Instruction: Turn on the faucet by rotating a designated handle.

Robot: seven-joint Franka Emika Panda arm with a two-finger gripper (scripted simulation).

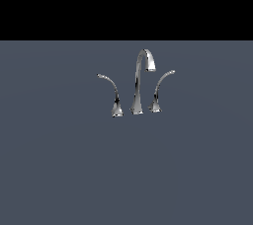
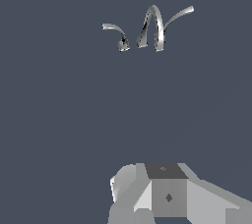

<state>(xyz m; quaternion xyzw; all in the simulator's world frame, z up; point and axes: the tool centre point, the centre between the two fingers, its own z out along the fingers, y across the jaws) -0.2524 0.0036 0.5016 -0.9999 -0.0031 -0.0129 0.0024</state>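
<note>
So the faucet (image 1: 139,83) sits mid-floor on the plain grey surface (image 1: 54,169), gooseneck spout (image 1: 143,66) in the middle. The handle (image 1: 160,91), the shorter, more upright lever, is on the exterior view's right; the hooked lever (image 1: 111,93) is on its left. The gripper (image 2: 147,193) is well apart from it all, and honestly I can't tell whether its jaws are spread or closed.

Tool (image 2: 170,196): pale grey faceted blocks; dark square panel
</note>
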